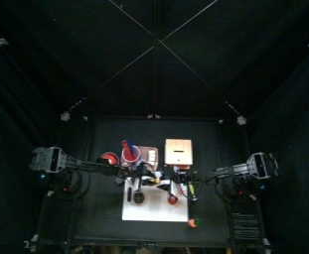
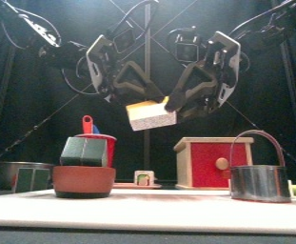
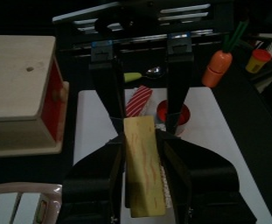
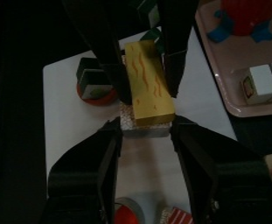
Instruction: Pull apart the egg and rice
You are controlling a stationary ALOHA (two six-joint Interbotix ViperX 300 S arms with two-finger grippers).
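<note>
Both arms meet mid-air above the table's middle, holding one toy piece between them: a yellow egg slab on a white rice block [image 2: 150, 115], tamago-sushi style, still joined as one piece.

Left gripper [image 3: 146, 179] is closed on the yellow egg slab [image 3: 144, 166]; its black jaws press both long sides. In the front view it [image 2: 135, 93] comes down from the left onto the piece's upper left.

Right gripper [image 4: 149, 131] is clamped on the near end of the same piece [image 4: 149, 83], jaws on either side at the white rice layer [image 4: 149, 133]. In the front view it [image 2: 186, 95] sits at the piece's upper right, close to the left gripper.

The piece hangs well clear of the table, tilted, yellow side up and white side down in the front view.

Below it, a white mat [image 1: 154, 205] lies on the black table [image 1: 110, 139]. At the front left stands a dark red round bowl [image 2: 84, 179] with a dark green box [image 2: 87, 150] in it. A red-fronted wooden box [image 2: 215, 162] sits right of centre, and a metal pot with a handle [image 2: 260, 180] at the front right. A small white cube [image 2: 144, 177] lies low between bowl and box. An orange toy carrot [image 3: 219, 59] lies off the mat.
</note>
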